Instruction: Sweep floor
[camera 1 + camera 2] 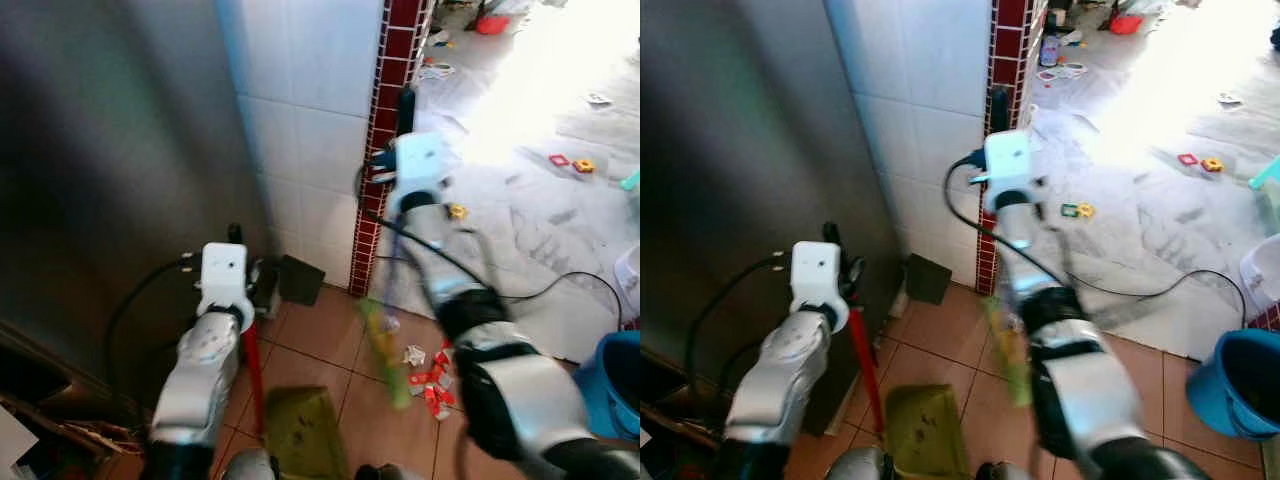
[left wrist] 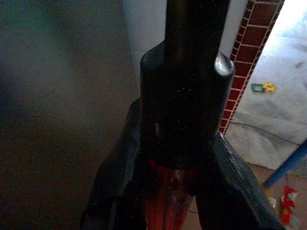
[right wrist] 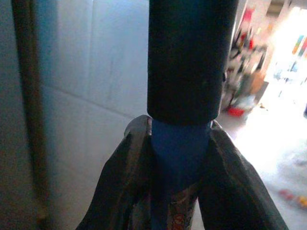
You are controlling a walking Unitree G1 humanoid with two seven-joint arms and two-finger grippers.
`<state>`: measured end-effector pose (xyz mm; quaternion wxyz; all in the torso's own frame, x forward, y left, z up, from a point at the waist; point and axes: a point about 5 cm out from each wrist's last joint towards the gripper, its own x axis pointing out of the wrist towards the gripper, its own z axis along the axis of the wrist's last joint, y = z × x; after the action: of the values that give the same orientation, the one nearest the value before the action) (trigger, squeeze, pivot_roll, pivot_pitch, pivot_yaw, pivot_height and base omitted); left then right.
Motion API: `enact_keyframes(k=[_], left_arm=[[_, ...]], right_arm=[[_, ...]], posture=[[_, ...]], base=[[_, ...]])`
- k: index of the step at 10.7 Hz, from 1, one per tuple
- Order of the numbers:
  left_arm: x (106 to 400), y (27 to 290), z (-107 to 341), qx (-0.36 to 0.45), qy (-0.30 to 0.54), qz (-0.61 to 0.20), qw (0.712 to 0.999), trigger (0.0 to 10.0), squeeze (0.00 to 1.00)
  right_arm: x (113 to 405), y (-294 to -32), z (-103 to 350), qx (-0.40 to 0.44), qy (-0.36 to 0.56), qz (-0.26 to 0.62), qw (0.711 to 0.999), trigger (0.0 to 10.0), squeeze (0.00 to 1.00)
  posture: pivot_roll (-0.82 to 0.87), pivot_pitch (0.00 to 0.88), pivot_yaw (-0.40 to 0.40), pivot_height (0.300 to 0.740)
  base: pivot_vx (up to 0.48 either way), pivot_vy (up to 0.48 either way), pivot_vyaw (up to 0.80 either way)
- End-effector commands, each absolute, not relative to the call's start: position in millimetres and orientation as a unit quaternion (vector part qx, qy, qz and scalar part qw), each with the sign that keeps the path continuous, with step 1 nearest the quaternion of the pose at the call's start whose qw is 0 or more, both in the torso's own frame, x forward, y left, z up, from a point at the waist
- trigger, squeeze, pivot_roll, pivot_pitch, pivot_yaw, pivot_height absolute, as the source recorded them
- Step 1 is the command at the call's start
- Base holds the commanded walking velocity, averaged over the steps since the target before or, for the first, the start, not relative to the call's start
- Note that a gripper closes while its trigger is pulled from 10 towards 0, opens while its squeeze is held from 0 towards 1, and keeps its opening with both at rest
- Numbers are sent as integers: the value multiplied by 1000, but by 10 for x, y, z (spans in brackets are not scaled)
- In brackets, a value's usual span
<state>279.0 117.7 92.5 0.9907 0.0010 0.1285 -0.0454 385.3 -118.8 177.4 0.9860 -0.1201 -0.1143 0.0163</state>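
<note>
At centre frame, the right pincer (image 3: 180,158) clamps the blue, black-capped broom handle (image 3: 184,72), running upright; lower left, the left pincer (image 2: 177,172) clamps the red dustpan handle (image 1: 254,375), likewise upright.

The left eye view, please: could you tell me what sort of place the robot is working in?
Probably a lived-in home, at a tiled corner beside a doorway: white wall tiles, a terracotta tiled floor with scraps of litter, and toys scattered on the bright floor beyond.

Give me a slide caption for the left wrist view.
Left gripper fingers shut on a red pole below its black cap, beside a grey wall.
</note>
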Motion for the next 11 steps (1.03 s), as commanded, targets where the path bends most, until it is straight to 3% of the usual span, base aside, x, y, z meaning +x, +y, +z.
enact_keyframes(k=[1,3,6,7,8,11], left_arm=[[2841,1121,999,-5,106,-50,993,10000,0],[2896,1059,991,-19,98,-49,994,10000,0],[2971,991,980,-25,89,-58,994,10000,0],[2989,941,972,-30,88,-69,993,10000,0],[3008,908,978,-30,86,-72,993,10000,0],[3008,906,931,-24,94,-76,992,10000,0]], right_arm=[[3844,-1244,1901,-160,-147,19,976,10000,0],[3767,-1358,1883,-220,-161,20,962,10000,0],[3689,-1504,1676,-221,-120,13,968,10000,0],[3641,-1516,1615,-244,-117,16,962,10000,0],[3601,-1535,1559,-229,-109,9,967,10000,0],[3568,-1497,1503,-206,-97,7,974,10000,0]], posture=[[9,30,15,740],[-16,18,4,740],[-41,7,7,740],[-47,7,14,740],[-46,7,15,740],[-49,13,19,740]], base=[[0,0,0],[0,0,0],[0,0,0],[0,0,800],[0,0,800],[0,-121,0]])
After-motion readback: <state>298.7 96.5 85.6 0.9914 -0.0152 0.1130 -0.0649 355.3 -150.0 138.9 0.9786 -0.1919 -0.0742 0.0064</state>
